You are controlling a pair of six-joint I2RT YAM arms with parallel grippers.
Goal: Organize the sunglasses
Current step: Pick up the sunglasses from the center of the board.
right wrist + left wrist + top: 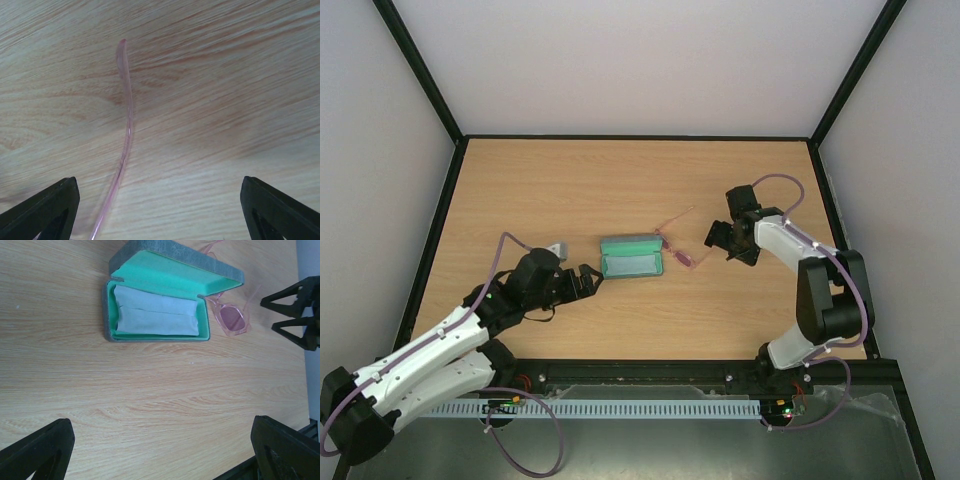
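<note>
One pair of translucent pink sunglasses [679, 252] lay flat on the wooden table [570, 190], just beside the right end of an open grey-blue glasses case [632, 258]. In the left wrist view one pinkish lens [231, 320] showed clear of the case [175, 277], while the rest of the frame was partly hidden behind the raised lid; I could not tell whether frame and case touched. One slim arm of the glasses [125, 125] stretched away across the wood toward the far side, bowed slightly along its length.

Inside the case's green lining sat a folded light blue cloth [155, 315], filling the lower tray.

Near the glasses on their right, the right gripper [722, 243] hung low over the table with its jaws spread wide. From its own camera, that gripper [160, 200] had the thin pink arm running up between its fingers, closer to the left one and gripped by neither.

On the other side of the case, the left gripper [586, 281] pointed at the case from nearby, jaws likewise spread apart, with only bare wood between them [161, 440].
</note>
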